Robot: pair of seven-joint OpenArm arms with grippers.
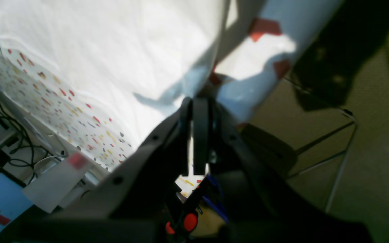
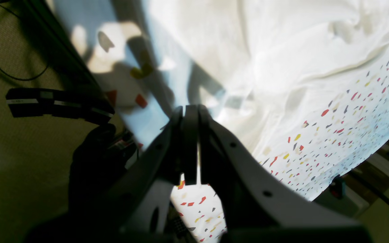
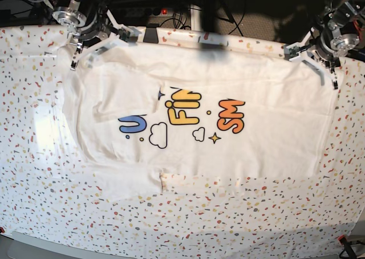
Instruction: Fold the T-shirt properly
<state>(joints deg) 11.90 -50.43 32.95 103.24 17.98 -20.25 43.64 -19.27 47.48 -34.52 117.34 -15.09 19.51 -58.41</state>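
T-shirt [image 3: 251, 150] lies spread print-up on the table [image 3: 34, 202], between the two tools, partly folded: there's a doubled layer on the right tool's side and the lettering is broken up by folds, only "U", "FIN" and "SM" legible, plus clouds and a star.

Right tool [image 3: 73, 60] is at the far corner of the shirt, on the left in the base view. Its wrist view shows the jaws pressed together, tip [image 2: 190, 111] just beside the wrinkled white cloth at the table's edge. Can't tell whether any fabric is pinched between them.

Left tool [image 3: 332, 81] is at the opposite far corner, on the right in the base view. Jaws pressed together here too, tip [image 1: 199, 101] just beside the shirt's edge [image 1: 214, 50], with speckled tablecloth [image 1: 62, 101] showing past it. Also can't tell if fabric is caught.

Both tools sit at the far side of the table, well apart, shirt's long far edge running between them. Near hem lies flat toward the table's front, away from both tools. Sunlight patch on the tablecloth beside the shirt, on the right tool's side.
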